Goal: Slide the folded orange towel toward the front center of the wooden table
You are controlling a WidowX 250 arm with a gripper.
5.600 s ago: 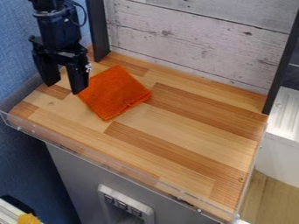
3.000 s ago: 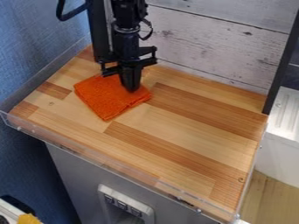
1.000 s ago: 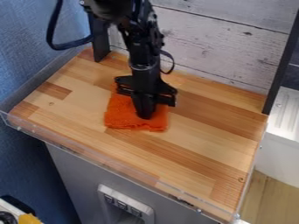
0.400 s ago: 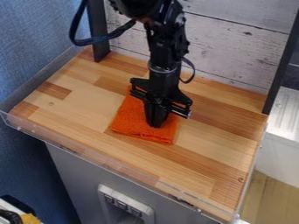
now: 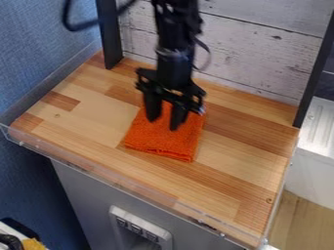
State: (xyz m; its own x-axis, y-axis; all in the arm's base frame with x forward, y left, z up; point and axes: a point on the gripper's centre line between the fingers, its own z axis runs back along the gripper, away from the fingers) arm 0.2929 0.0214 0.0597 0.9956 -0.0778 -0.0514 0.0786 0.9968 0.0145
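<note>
- A blue wall (image 5: 39, 53) with a woven-looking texture stood at the left.
- Clear, thin edging (image 5: 98, 177) ran along the worktop's near side, above a smooth grey base (image 5: 78, 195).
- A straight black post (image 5: 110, 39) rose at the far left corner.
- The orange cloth (image 5: 159, 141), fuzzy and roughly four-sided, lay flat near the middle of the worktop (image 5: 241, 161), which was made of pale and darker wood strips with visible grain.
- Behind it, whitewashed planks (image 5: 261, 58) showed knots and dark seams.
- A second black post (image 5: 316, 73) stood at the right, beside a white ribbed surface (image 5: 318, 124).
- The black gripper (image 5: 164, 123) pointed down over the far part of the cloth, its two fingers parted, with orange fabric visible between them. It held nothing; whether its tips touched the cloth could not be told.
</note>
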